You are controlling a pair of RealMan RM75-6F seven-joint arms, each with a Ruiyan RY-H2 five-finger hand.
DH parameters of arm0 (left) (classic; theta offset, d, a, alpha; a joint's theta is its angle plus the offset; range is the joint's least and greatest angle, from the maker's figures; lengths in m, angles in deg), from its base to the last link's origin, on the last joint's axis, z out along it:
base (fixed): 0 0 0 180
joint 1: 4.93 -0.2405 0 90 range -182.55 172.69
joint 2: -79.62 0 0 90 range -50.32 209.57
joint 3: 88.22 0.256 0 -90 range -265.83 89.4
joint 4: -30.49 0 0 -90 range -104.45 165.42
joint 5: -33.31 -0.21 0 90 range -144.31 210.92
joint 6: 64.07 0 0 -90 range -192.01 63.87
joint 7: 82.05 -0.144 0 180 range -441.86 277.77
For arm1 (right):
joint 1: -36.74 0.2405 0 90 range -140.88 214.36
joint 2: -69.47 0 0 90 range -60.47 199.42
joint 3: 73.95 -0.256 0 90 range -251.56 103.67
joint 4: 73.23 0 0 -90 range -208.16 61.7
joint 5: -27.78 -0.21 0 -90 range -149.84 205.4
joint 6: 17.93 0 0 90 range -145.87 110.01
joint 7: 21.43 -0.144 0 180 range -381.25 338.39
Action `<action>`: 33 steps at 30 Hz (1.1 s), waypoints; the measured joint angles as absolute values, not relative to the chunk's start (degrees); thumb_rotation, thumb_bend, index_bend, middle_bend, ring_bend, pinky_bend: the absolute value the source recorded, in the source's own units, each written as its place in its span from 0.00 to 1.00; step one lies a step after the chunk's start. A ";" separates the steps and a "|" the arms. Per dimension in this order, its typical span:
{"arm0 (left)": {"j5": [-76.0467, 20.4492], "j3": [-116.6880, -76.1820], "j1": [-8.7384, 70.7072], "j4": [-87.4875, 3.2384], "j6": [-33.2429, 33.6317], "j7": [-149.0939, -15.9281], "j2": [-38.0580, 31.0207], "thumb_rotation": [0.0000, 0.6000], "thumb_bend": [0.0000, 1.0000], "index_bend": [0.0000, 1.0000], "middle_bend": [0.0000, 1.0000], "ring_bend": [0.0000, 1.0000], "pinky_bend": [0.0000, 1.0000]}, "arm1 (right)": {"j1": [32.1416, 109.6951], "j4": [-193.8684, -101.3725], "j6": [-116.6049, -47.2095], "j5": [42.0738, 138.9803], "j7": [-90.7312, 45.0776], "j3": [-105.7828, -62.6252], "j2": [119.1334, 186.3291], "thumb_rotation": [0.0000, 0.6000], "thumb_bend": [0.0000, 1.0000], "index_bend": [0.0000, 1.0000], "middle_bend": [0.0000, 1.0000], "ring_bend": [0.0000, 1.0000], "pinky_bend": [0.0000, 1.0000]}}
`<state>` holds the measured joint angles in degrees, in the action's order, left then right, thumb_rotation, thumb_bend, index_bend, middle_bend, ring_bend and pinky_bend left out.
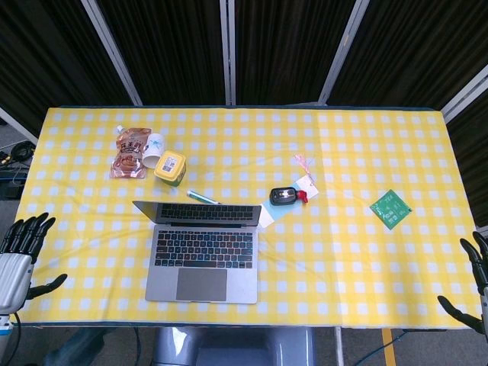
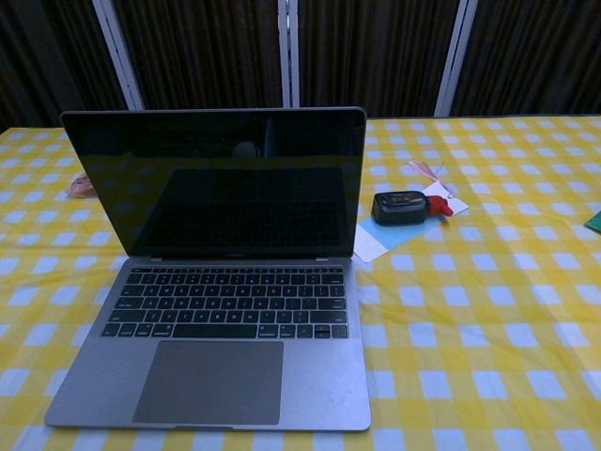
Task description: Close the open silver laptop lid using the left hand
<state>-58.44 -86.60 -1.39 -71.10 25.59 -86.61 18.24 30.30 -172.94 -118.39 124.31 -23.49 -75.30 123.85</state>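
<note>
The silver laptop [image 1: 203, 255] sits open near the table's front edge, left of centre, keyboard facing me. Its lid [image 2: 218, 183] stands upright with a dark screen in the chest view. My left hand [image 1: 19, 255] hangs off the table's left front corner, fingers spread, holding nothing, well left of the laptop. My right hand [image 1: 474, 282] shows at the right front corner, fingers apart and empty. Neither hand appears in the chest view.
Behind the laptop lie a snack pouch [image 1: 130, 152], a white cup [image 1: 152, 143], a yellow tub [image 1: 170, 166] and a pen [image 1: 202, 197]. A black device [image 1: 285, 196] with a red tag rests on paper to the right. A green card [image 1: 390, 208] lies far right.
</note>
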 measured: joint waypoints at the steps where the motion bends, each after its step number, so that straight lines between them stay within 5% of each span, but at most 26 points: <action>1: -58.63 -86.56 -1.47 -71.10 25.62 -86.36 18.43 1.00 0.00 0.00 0.00 0.00 0.00 | 30.30 -172.93 -118.40 124.36 -23.58 -75.28 123.84 1.00 0.00 0.00 0.00 0.00 0.00; 14: -59.65 -86.96 1.72 -72.79 20.59 -83.69 19.55 1.00 0.02 0.00 0.00 0.00 0.00 | 30.35 -172.81 -117.97 123.52 -24.28 -75.42 123.65 1.00 0.00 0.00 0.00 0.00 0.00; 15: -59.66 -87.30 2.63 -73.36 19.51 -83.70 19.84 1.00 0.07 0.00 0.00 0.00 0.00 | 30.42 -172.83 -117.79 123.33 -24.24 -75.48 123.66 1.00 0.00 0.00 0.00 0.00 0.00; 20: -58.06 -90.35 8.67 -77.63 11.80 -85.39 21.67 1.00 0.76 0.00 0.00 0.00 0.00 | 30.82 -172.94 -116.75 122.28 -23.82 -75.77 123.70 1.00 0.00 0.00 0.00 0.00 0.00; 23: -55.15 -92.85 13.22 -79.84 5.66 -86.62 22.50 1.00 0.96 0.00 0.00 0.00 0.00 | 31.05 -173.04 -116.07 121.64 -23.46 -75.89 123.67 1.00 0.00 0.00 0.00 0.00 0.00; 33: -39.38 -101.66 28.52 -82.67 -9.87 -91.98 20.61 1.00 1.00 0.00 0.00 0.01 0.05 | 31.86 -172.77 -113.55 118.67 -23.04 -76.55 123.81 1.00 0.00 0.00 0.00 0.00 0.00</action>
<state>-39.38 -101.66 28.52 -82.67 -9.87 -91.98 20.61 31.86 -172.77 -113.55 118.67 -23.04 -76.55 123.81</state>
